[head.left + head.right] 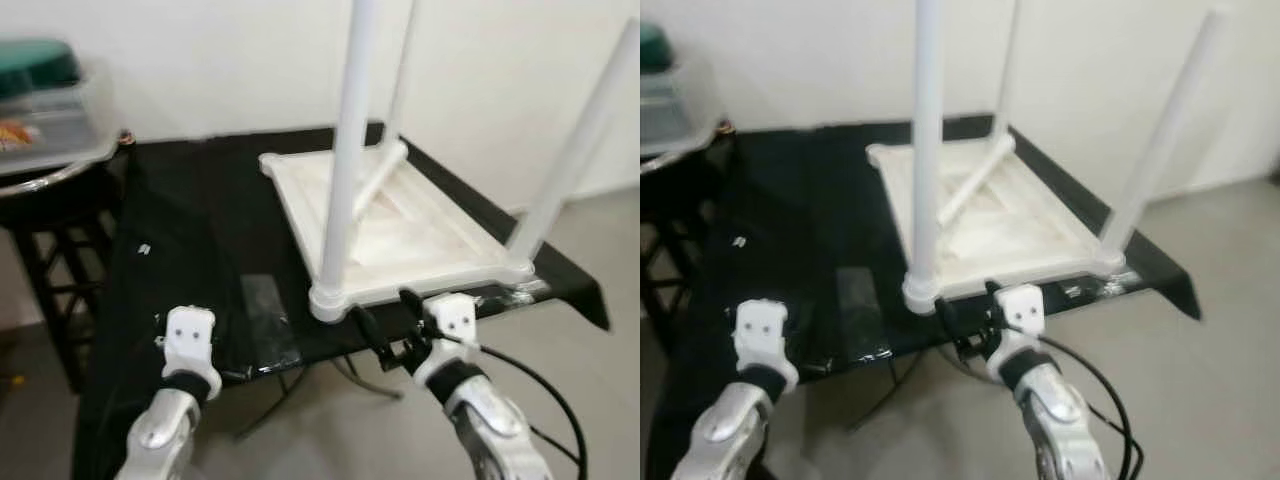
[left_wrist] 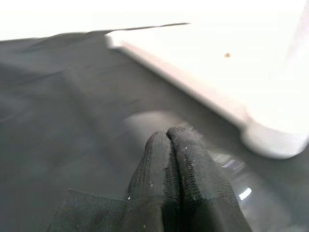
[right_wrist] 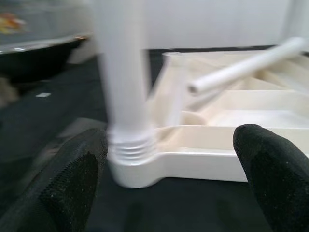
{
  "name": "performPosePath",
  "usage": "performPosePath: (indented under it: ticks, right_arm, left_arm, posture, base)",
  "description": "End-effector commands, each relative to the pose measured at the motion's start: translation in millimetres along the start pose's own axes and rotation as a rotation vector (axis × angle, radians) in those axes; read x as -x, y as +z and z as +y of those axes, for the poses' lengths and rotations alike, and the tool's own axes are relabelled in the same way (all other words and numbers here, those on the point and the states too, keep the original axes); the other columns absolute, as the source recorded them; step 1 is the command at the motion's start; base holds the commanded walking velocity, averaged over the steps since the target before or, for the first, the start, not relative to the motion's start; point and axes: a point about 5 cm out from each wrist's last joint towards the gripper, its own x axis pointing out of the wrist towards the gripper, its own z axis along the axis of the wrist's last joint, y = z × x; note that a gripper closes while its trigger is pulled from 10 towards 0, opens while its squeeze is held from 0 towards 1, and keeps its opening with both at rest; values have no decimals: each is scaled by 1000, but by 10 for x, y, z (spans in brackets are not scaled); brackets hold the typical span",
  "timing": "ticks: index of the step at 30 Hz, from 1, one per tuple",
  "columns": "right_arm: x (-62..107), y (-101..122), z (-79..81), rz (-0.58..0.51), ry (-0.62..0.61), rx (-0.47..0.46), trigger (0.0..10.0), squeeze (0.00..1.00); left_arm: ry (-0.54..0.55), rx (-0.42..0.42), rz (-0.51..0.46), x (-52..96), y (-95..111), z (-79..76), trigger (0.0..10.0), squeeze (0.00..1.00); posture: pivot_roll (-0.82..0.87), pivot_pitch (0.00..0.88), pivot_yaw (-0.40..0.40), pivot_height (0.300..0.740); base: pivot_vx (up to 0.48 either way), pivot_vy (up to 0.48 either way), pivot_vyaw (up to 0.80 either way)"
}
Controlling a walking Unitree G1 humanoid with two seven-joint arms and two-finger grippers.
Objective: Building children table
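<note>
Your right gripper has its two black fingers spread wide, holding nothing; it sits low in the centre of the frame, just in front of the near corner of the upturned white children's table top. Through the gap between those fingers you see the screwed-in near leg rising from its threaded corner socket.

Your left gripper has its fingers pressed flat together, empty, at the lower left of the head view over the black cloth, with the table top's edge a little ahead of it.

The table top lies upside down in the middle of the frame on the cloth-covered work surface. Three legs stand upright: the near one, one at the right corner and one at the far corner. A fourth leg lies loose, slanted across the underside. At the upper left, a clear plastic container sits on a dark stool.
</note>
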Motion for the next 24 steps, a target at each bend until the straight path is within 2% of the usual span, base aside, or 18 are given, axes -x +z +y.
performPosePath:
  ticks: [1,4,10,16,21,24]
  right_arm:
    - [-10,-15,8,-2,13,-21,10000,0]
    - [-4,-17,20,-6,39,-33,10000,0]
    - [20,2,62,-13,136,-30,10000,0]
    - [35,22,49,-25,129,-33,10000,0]
    - [38,71,-6,-43,128,-60,10000,0]
    - [-2,222,-164,-46,222,22,10000,0]
  left_arm:
    - [17,3,15,33,-47,36,10000,0]
    - [21,2,10,38,-41,42,10000,0]
    - [48,25,-15,51,-15,66,10000,0]
    - [38,15,-16,59,-10,51,10000,0]
    - [17,11,-20,66,-6,28,10000,0]
    - [-30,-14,-36,81,19,-23,10000,0]
  posture:
    - [-66,0,-46,740]
    - [-67,0,-44,740]
    - [-67,0,-43,740]
    - [-65,0,-47,740]
    - [-66,4,-46,740]
    - [-65,13,-36,740]
  base:
    - [360,0,0]
    - [350,0,0]
    - [0,0,0]
    - [0,0,0]
    - [0,0,0]
    - [0,0,0]
